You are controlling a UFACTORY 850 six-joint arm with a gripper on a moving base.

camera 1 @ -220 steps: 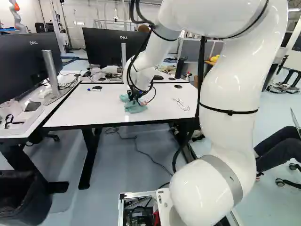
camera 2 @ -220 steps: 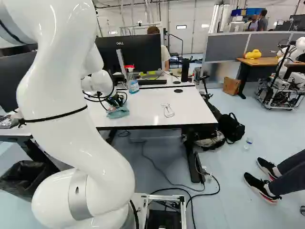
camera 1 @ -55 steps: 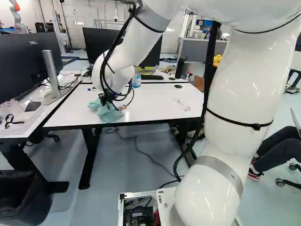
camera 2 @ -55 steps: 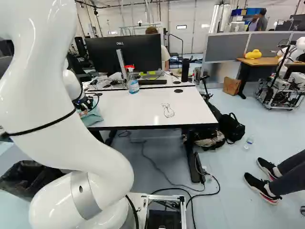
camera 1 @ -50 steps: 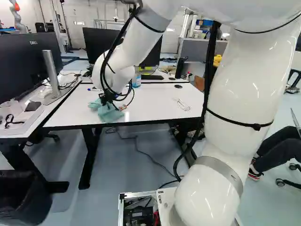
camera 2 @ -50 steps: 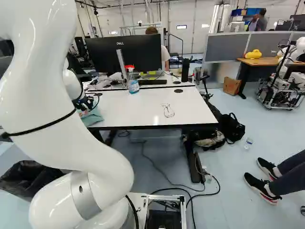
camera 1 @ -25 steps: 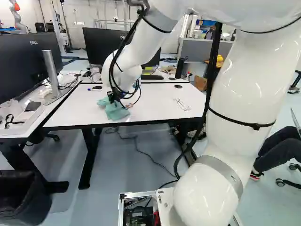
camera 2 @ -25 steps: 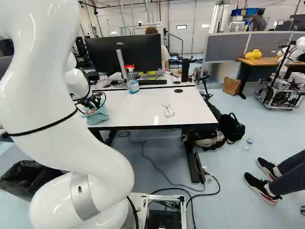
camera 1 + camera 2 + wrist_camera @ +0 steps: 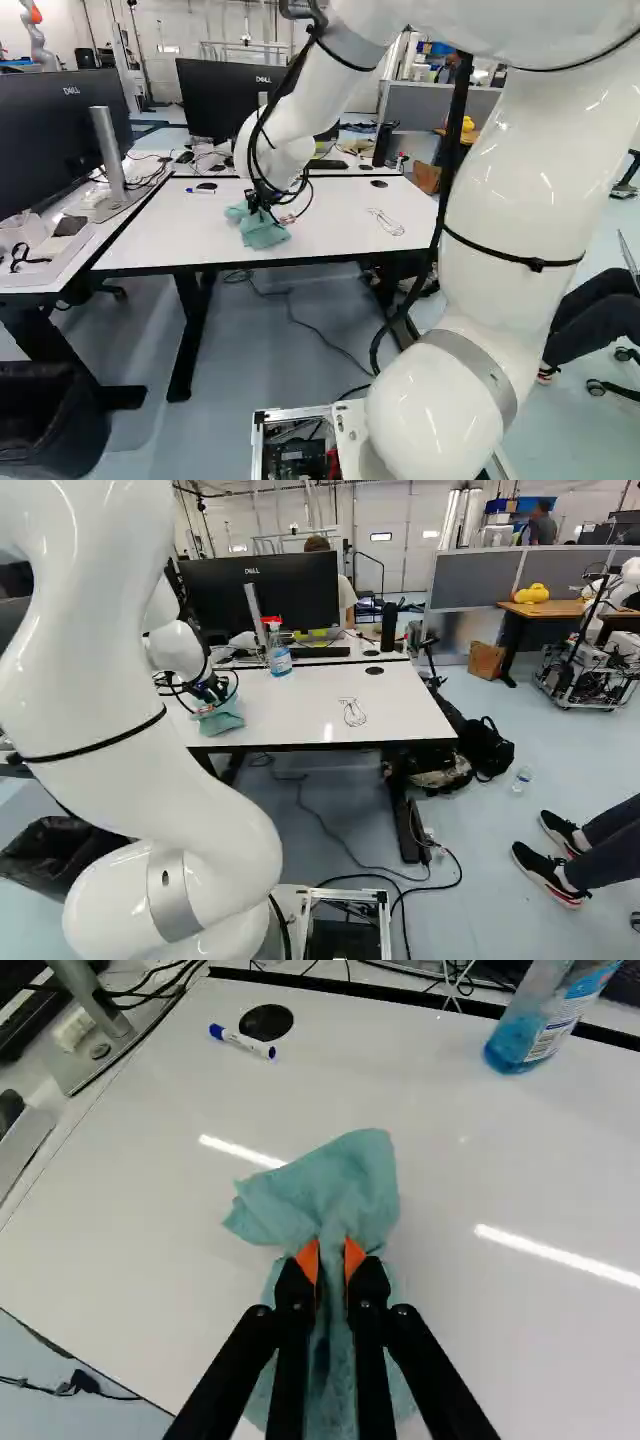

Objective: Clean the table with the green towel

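The bench [image 9: 300,705] has a white, glossy top with black edging and dark legs. A green towel [image 9: 262,234] lies rumpled on it near the front edge. A blue-capped marker [image 9: 242,1042] sits right beside a black disc [image 9: 268,1022]. Toward the back stands a spray bottle [image 9: 280,660] of blue liquid, with another black disc [image 9: 374,670] and a thin looping outline [image 9: 353,713], drawn or wire, I can't tell.
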